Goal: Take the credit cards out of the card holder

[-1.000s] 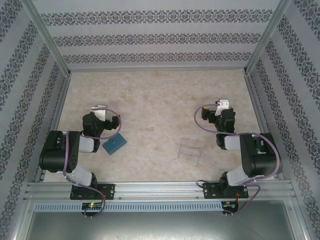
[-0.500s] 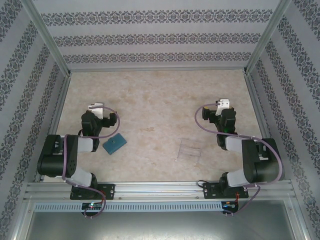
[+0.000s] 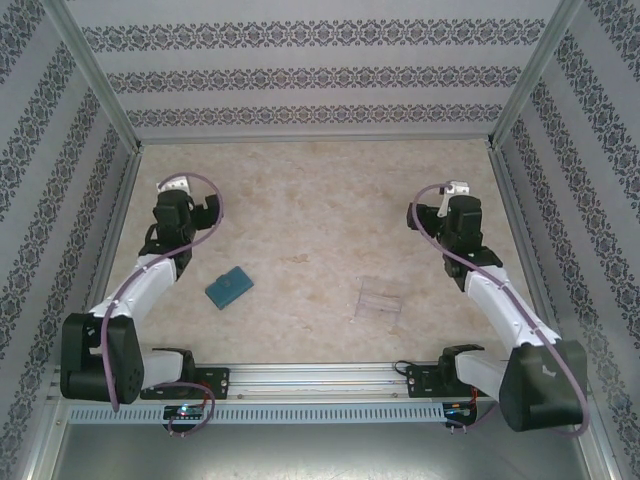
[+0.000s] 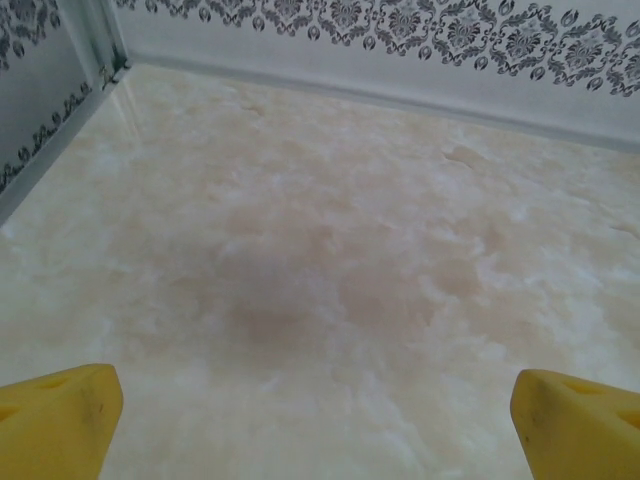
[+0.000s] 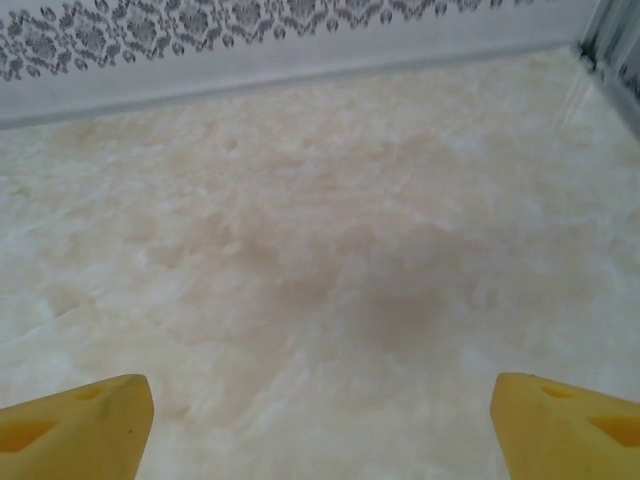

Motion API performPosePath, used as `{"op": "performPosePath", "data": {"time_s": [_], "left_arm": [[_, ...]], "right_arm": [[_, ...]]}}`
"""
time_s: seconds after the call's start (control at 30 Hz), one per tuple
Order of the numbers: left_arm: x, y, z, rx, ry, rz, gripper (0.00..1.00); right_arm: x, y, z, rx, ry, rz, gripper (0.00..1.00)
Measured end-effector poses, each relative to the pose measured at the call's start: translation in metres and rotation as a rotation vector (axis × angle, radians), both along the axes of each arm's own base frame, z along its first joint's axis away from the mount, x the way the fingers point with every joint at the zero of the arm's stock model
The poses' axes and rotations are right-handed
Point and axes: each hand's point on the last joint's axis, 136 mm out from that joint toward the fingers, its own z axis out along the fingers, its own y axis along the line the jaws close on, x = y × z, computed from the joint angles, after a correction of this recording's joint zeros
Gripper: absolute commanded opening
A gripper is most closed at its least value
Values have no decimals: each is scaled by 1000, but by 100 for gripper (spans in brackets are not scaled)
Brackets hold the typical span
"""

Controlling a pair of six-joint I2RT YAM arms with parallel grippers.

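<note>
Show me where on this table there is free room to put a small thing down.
The widest patch is the middle and far table, between the left gripper and the right gripper, up to the back wall. A smaller one lies between the blue wallet and the clear plastic piece. The near edge, by the arm bases, is tight.

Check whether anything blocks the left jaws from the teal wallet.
Nothing visible: only bare beige marbled tabletop lies between the open left jaws and the small teal-blue folding card holder. The faint clear plastic piece lies well to its right.
</note>
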Motion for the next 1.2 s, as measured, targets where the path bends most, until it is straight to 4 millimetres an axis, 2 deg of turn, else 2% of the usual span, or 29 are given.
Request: {"op": "performPosePath", "data": {"time_s": [0.13,0.37,0.47,0.6,0.77,0.97,1.1,1.2], "left_arm": [[-10,-8,13,-92,94,-1,100],[-34,-30,27,-186,266,-79,100],[-40,-36,34,-193,308,-120,100],[-45,-41,29,-192,339,-157,100],[-51,-47,10,-215,400,-176,100],[-55,-46,1,-192,437,-191,99],[-62,-35,-5,-111,447,-180,99],[-66,-31,2,-76,417,-176,100]], "right_arm": [[-26,6,-4,70,125,-8,83],[-84,16,-25,209,339,-31,77],[-99,26,-25,297,380,-25,69],[-115,37,-38,382,463,-25,52],[-134,48,-66,383,610,-35,39],[-149,62,-86,314,720,-10,38],[-154,64,-98,262,770,-15,36],[-155,65,-102,242,785,-24,34]]}}
